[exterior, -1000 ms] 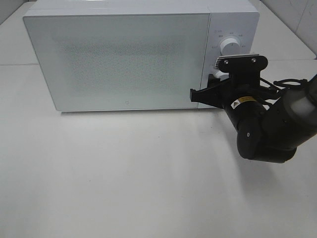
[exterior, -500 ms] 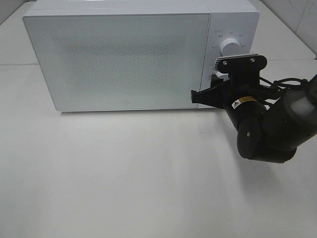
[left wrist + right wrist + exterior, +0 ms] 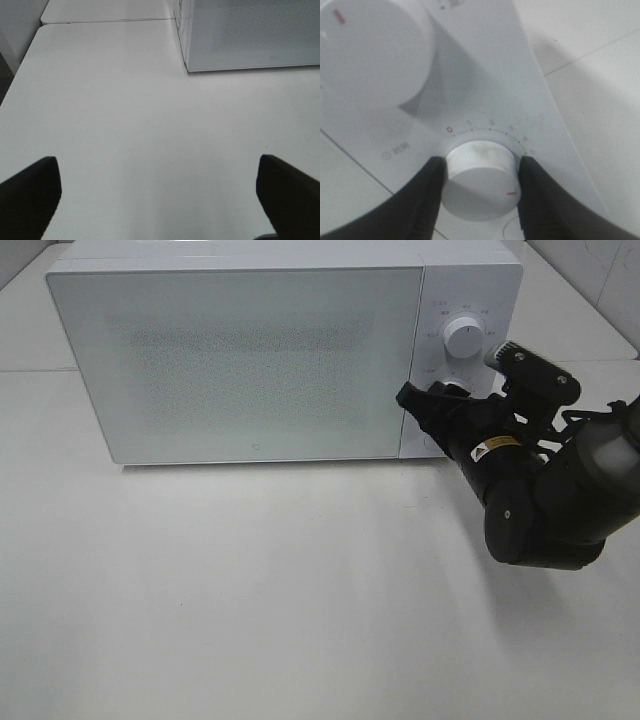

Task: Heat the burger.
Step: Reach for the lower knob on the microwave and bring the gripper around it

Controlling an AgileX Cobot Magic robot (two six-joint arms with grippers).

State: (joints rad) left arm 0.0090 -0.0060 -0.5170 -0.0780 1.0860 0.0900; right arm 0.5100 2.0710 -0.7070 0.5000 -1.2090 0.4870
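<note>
Gripped the lower knob (image 3: pixel 477 172) of the microwave (image 3: pixel 240 360) between both fingers of the right gripper (image 3: pixel 480 200), at 3 o'clock from the shut door. Held the left gripper (image 3: pixel 160 195) spread wide above the table (image 3: pixel 125 100). Could not see any burger near either.

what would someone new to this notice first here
The big white microwave, door shut, fills the back of the table. At its control panel the black right tool is clamped on the lower dial, whose red mark is turned away from the 0. The left tool hangs open above the table.
</note>
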